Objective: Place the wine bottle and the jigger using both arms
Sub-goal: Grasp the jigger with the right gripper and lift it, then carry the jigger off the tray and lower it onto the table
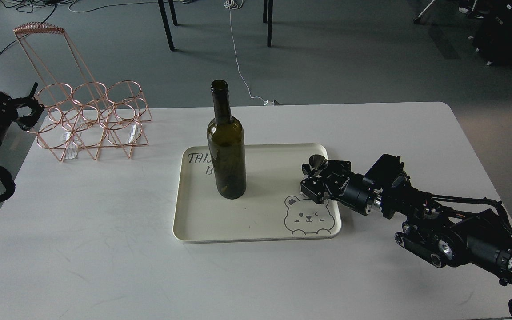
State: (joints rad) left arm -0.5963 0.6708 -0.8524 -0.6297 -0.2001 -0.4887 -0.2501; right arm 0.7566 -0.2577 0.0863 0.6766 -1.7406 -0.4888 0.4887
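A dark green wine bottle stands upright on the left half of a cream tray in the middle of the white table. A small steel jigger stands at the tray's right edge, above the bear drawing. My right gripper reaches in from the right and is closed around the jigger's waist, whose lower cup is hidden behind the fingers. My left gripper is at the far left edge, off the table beside the wire rack, with its fingers apart and empty.
A copper wire bottle rack stands at the table's back left corner. Chair legs and a white cable are on the floor behind the table. The table surface in front of the tray is bare.
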